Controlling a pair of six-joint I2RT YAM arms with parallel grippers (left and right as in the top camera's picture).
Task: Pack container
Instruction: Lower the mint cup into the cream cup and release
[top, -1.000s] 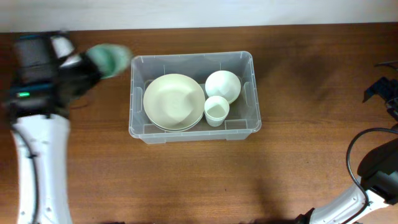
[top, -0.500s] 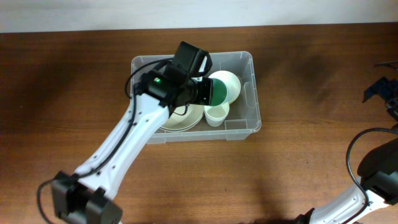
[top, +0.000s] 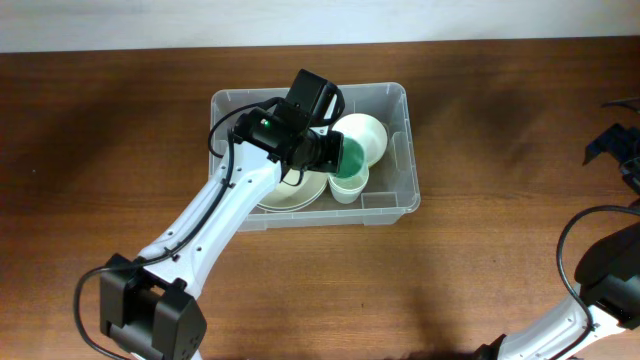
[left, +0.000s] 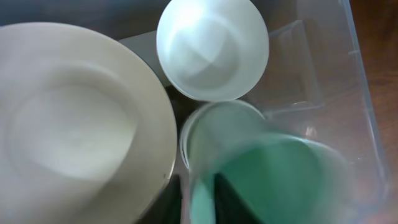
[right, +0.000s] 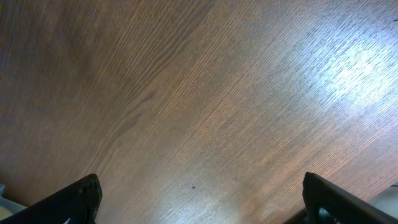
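With the container (top: 385, 208) on the table (top: 500, 270), my left gripper (left: 200, 202) straddling the wall of the green cup (left: 280, 180) over the white cup (top: 347, 186) inside it (clamped or not, I cannot tell) and my right gripper (right: 202, 199) spread wide, I judge a tilted release may wedge or topple the green cup.

The left arm (top: 215, 215) is stretching from the desk's (top: 500, 250) near-left corner toward its middle rear, the left gripper (left: 199, 202) pointing down, fingers (left: 225, 202) straddling a cup (left: 273, 180) wall, grip unclear. The right arm (top: 600, 270) is curling at the right edge, the right gripper (right: 205, 202) gaping wide.
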